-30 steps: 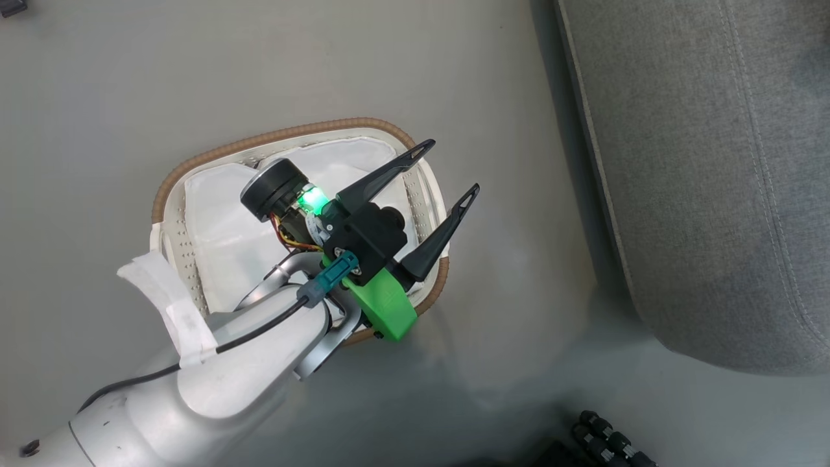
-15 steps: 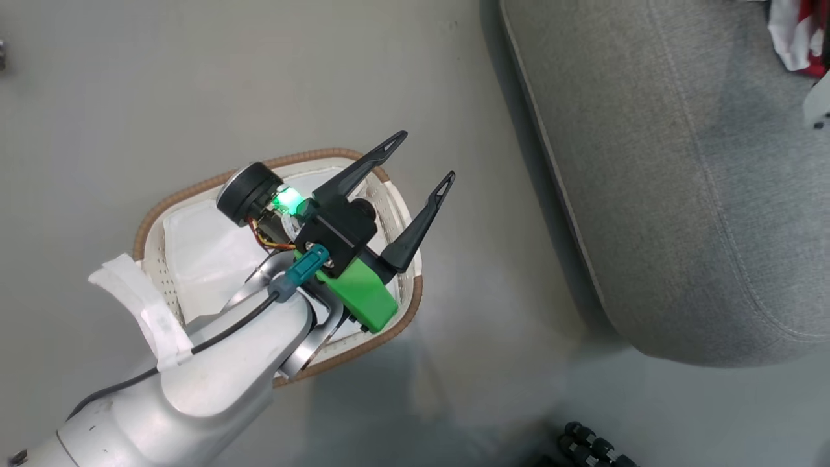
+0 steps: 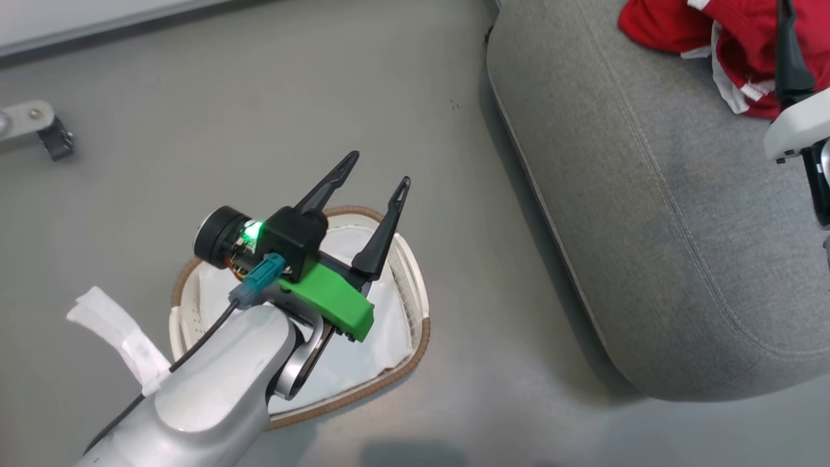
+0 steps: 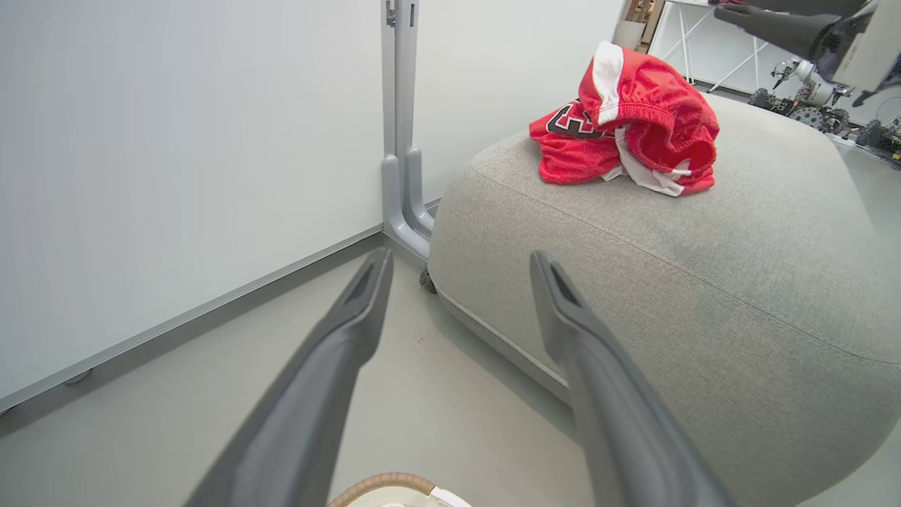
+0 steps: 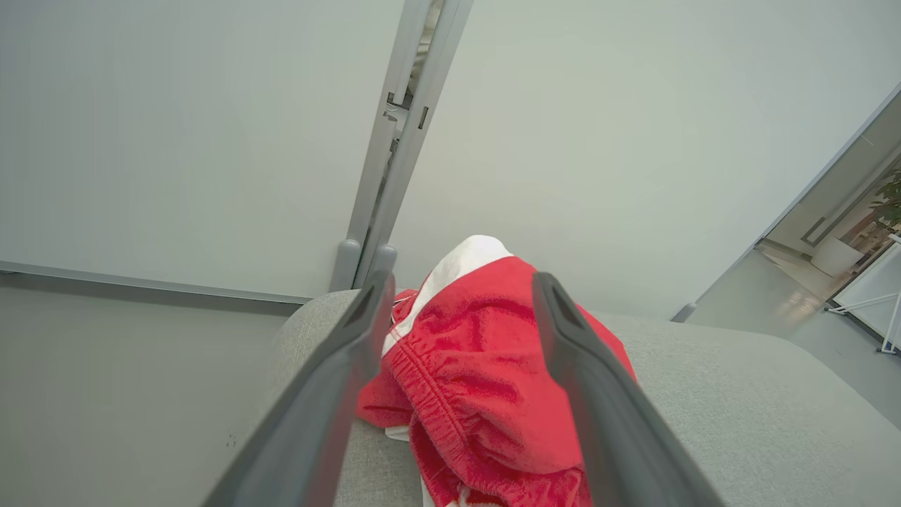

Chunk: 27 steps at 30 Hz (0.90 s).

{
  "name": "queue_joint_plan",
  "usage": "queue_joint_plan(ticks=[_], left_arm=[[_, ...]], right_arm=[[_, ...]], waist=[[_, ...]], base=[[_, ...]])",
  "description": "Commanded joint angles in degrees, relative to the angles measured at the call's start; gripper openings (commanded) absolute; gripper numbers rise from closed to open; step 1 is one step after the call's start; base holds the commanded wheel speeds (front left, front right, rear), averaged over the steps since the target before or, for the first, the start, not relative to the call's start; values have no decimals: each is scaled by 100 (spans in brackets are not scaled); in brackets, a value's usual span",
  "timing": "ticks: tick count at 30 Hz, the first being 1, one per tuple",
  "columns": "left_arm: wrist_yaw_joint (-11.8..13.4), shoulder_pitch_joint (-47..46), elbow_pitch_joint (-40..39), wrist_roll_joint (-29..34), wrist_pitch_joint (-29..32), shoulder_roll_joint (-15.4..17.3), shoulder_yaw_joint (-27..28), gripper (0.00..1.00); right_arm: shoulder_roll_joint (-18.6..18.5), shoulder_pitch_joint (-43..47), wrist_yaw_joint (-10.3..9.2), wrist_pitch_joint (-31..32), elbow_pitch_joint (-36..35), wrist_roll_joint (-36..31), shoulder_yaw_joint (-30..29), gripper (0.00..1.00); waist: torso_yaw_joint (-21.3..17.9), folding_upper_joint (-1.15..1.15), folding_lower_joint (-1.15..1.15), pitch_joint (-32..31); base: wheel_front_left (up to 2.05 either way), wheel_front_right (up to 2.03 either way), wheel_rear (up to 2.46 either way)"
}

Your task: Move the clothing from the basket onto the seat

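The clothing (image 3: 707,29), a heap of red jerseys with white trim, lies on the grey seat (image 3: 648,227) at the upper right. In the right wrist view my right gripper (image 5: 462,278) is open, its fingers standing either side of the red clothing (image 5: 486,352) on the seat (image 5: 739,408). My left gripper (image 3: 379,168) is open and holds nothing, hovering over the basket (image 3: 423,337), in which a white liner shows. The left wrist view looks past my left gripper (image 4: 461,255) to the clothing (image 4: 633,120) on the seat (image 4: 669,296), with the basket's rim (image 4: 380,484) at the bottom edge.
The basket stands on grey floor left of the seat. A white wall with a grey upright post (image 4: 400,127) runs behind the seat. A metal leg with a dark caster (image 3: 39,126) is at the far left of the head view.
The head view has swung up and right, bringing the red clothing and my right wrist into the picture. My left gripper stays open over the basket.
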Motion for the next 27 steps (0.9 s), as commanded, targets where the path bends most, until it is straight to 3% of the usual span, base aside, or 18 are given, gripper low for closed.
queue_joint_plan(ticks=[1, 17, 27], left_arm=[[14, 169, 6, -10, -32, -47, 139, 100], [38, 2129, -20, 518, -24, -382, 2425, 100], [-138, 3336, -105, 937, -25, -692, 3493, 100]], right_arm=[[55, 104, -8, -11, -59, -43, 14, 100], [1206, 1675, -8, -10, -1132, -319, -29, 100], [1878, 3227, -8, -10, -1977, -485, -402, 100]], waist=[[250, 0, 0, -414], [1101, 0, 0, -1414], [1393, 0, 0, -1715]], base=[[0, 0, 0], [0, 0, 0], [0, 0, 0]])
